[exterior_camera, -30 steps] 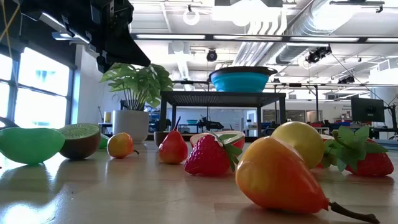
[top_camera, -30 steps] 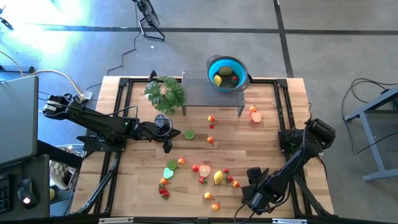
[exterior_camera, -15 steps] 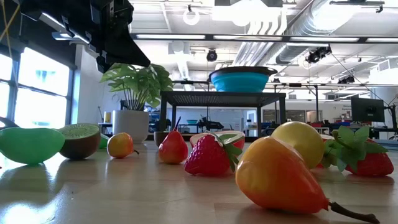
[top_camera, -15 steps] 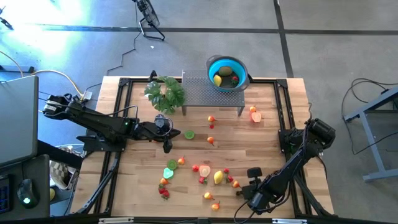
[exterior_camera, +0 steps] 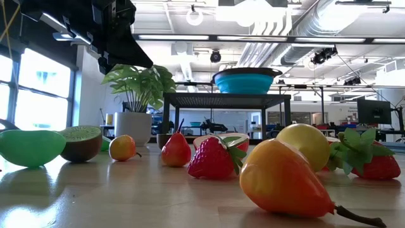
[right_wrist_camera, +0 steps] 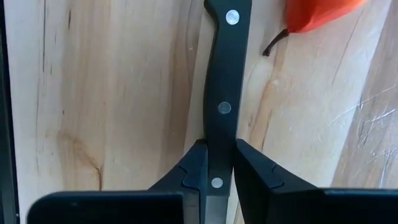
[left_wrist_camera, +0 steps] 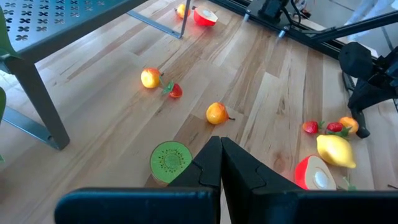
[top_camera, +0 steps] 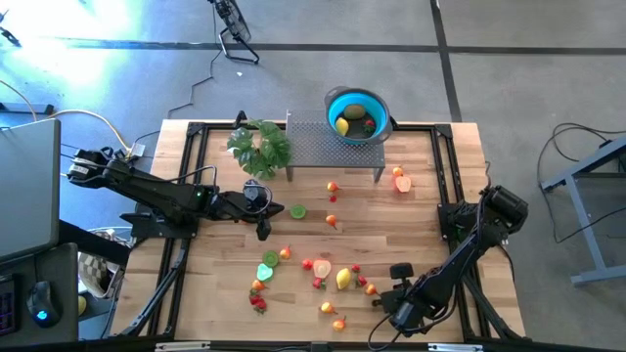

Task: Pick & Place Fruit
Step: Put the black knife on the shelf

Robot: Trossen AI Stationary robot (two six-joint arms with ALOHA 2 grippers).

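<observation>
Small toy fruits lie scattered over the wooden table's near half: a lemon (top_camera: pixel 342 279), strawberries (top_camera: pixel 258 303), a lime half (top_camera: pixel 266 271), a pear (exterior_camera: pixel 281 177). More fruit sits in the blue bowl (top_camera: pixel 357 115) on the grey perforated rack (top_camera: pixel 333 147). My left gripper (top_camera: pixel 262 229) is shut and empty above the table, just beside a kiwi slice (left_wrist_camera: pixel 170 158). My right gripper (top_camera: pixel 399 273) is low at the near right, shut on a black-handled knife (right_wrist_camera: pixel 221 93), with an orange fruit (right_wrist_camera: pixel 317 12) close by. My right gripper pinches the knife's black handle (right_wrist_camera: pixel 216 163) between its two fingers, at the rivet nearest the gripper. The fingers point down from above and close across the handle's width. The handle lies level along the table planks; the gripper hides the blade.
A bushy potted plant (top_camera: pixel 259 147) stands at the rack's left end. A few fruits lie under and beside the rack (top_camera: pixel 401 181). Black frame rails (top_camera: pixel 186 176) run along the table's left and right sides. Bare wood shows between the left gripper and the far fruits.
</observation>
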